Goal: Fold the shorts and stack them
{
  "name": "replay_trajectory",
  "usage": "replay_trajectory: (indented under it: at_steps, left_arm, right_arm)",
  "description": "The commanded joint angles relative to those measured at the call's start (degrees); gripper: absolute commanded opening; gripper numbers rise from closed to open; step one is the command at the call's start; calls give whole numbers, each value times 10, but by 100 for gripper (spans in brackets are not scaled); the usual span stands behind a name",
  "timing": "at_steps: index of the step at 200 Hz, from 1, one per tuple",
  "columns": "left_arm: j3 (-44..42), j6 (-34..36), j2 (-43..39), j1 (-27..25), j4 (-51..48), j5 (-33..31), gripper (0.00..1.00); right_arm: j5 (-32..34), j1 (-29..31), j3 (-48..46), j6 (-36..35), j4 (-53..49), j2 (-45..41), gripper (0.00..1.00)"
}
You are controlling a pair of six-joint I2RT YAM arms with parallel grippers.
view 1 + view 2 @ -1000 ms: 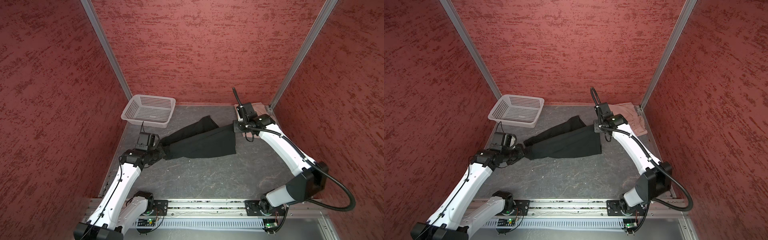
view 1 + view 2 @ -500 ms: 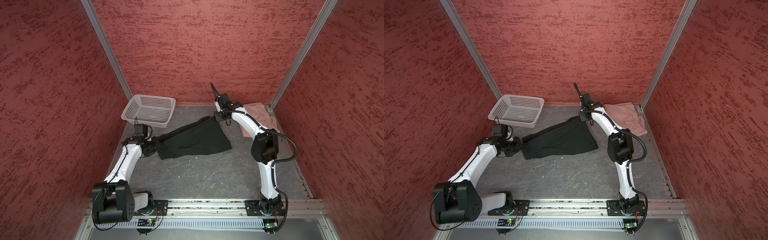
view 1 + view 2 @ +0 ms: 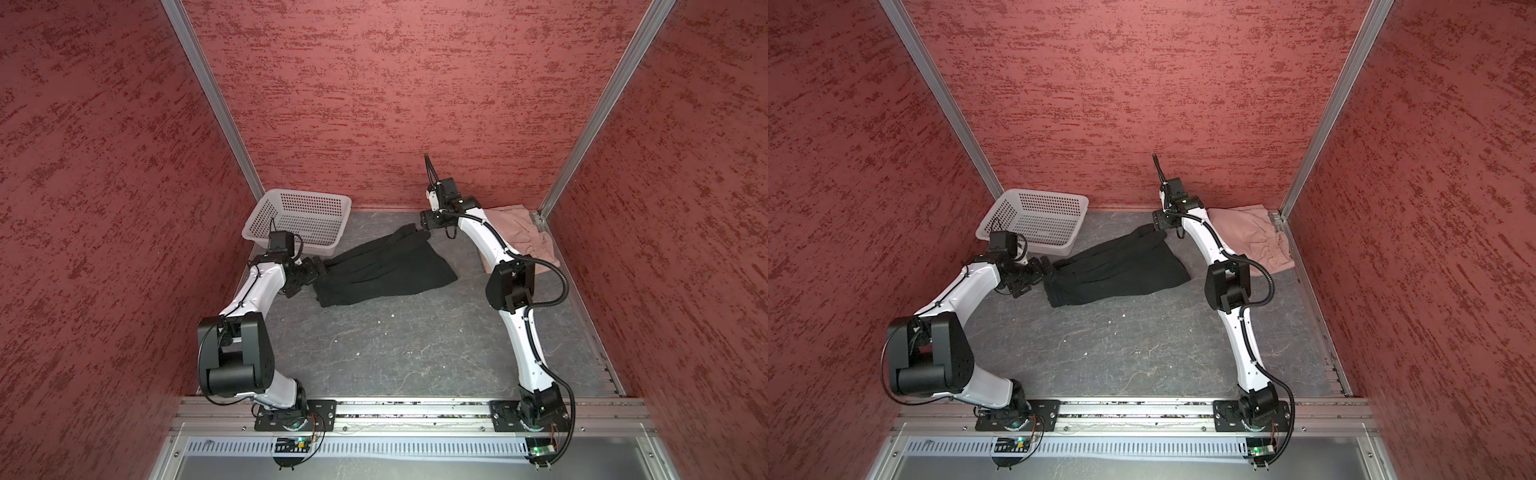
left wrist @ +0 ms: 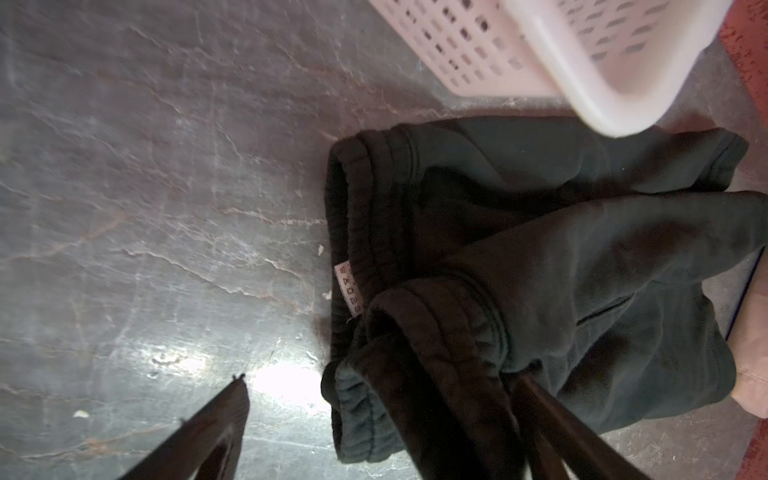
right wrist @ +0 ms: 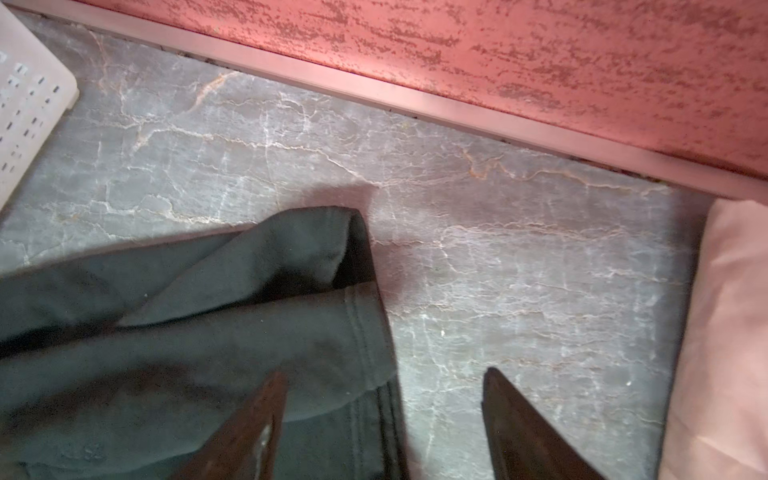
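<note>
Both top views looked down from high over the near rail (image 3: 415, 409), facing the back wall (image 3: 374, 104), far enough off to catch the whole floor (image 3: 395, 353). The left wrist camera hung close above that floor, pointing at the black shorts (image 4: 561, 270) and a corner of the basket (image 4: 582, 62). And the right wrist camera, just as near, faced the foot of the back wall. All four views shared those shorts and that basket.
</note>
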Motion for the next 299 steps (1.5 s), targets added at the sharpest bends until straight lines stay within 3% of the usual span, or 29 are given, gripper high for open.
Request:
replay_trajectory:
  at_steps: [1, 45, 76, 130, 181, 201, 238, 279, 299]
  left_arm:
    - [20, 14, -53, 4, 15, 10, 99]
    - [-25, -6, -139, 7, -1, 26, 99]
    - [-80, -16, -202, 17, 29, 35, 99]
    - [-108, -21, -217, 19, 22, 70, 99]
    - [-125, -21, -226, 19, 18, 73, 99]
    - [-126, -21, -229, 19, 17, 73, 99]
    - [-107, -13, -227, 19, 7, 69, 99]
    - [-93, -9, -232, 18, 1, 71, 99]
    - [-81, -2, -237, 12, -17, 62, 99]
  right_arm:
    - [-57, -15, -62, 7, 12, -57, 83]
    - [-123, -55, -455, 52, 169, -255, 95]
    - [-158, -79, -611, 82, 249, -307, 95]
    - [-258, -84, -648, 92, 313, -278, 96]
    - [-298, -83, -679, 129, 363, -270, 91]
    - [-280, -81, -688, 134, 358, -269, 86]
    - [-284, -82, -706, 144, 349, -274, 67]
    - [-276, -81, -748, 149, 334, -311, 1]
    - [-229, -81, -769, 136, 274, -346, 0]
